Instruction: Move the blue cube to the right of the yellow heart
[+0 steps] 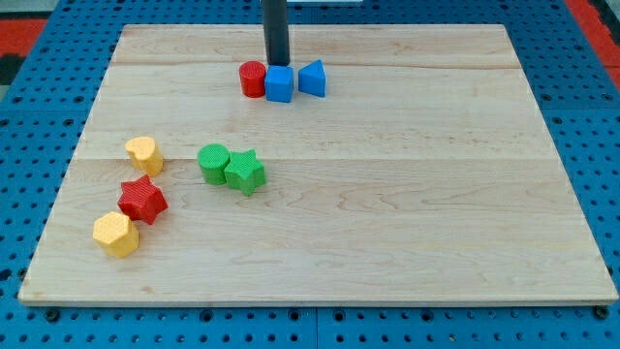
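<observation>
The blue cube [279, 84] sits near the view's top centre of the wooden board, between a red cylinder [253, 79] on its left and a blue triangular block [312, 79] on its right, all touching or nearly so. My tip [278, 62] stands just above the blue cube in the view, right behind it. The yellow heart [143, 154] lies at the view's left, far below-left of the cube.
A green cylinder [213, 163] and a green star [244, 172] sit together right of the yellow heart. A red star [142, 200] and a yellow hexagonal block [115, 234] lie below the heart. The board [387, 213] rests on a blue pegboard.
</observation>
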`<action>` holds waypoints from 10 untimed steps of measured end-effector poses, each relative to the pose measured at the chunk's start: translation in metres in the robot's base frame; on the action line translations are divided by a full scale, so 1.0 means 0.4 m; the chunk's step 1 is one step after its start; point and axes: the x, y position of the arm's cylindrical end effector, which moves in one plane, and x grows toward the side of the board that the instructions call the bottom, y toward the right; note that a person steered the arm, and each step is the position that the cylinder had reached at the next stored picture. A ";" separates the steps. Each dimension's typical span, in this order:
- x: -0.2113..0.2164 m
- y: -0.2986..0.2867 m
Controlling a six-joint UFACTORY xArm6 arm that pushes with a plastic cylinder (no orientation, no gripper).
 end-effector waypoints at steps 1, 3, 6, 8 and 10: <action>-0.030 0.004; 0.027 0.065; 0.279 -0.025; 0.163 -0.028; 0.219 -0.269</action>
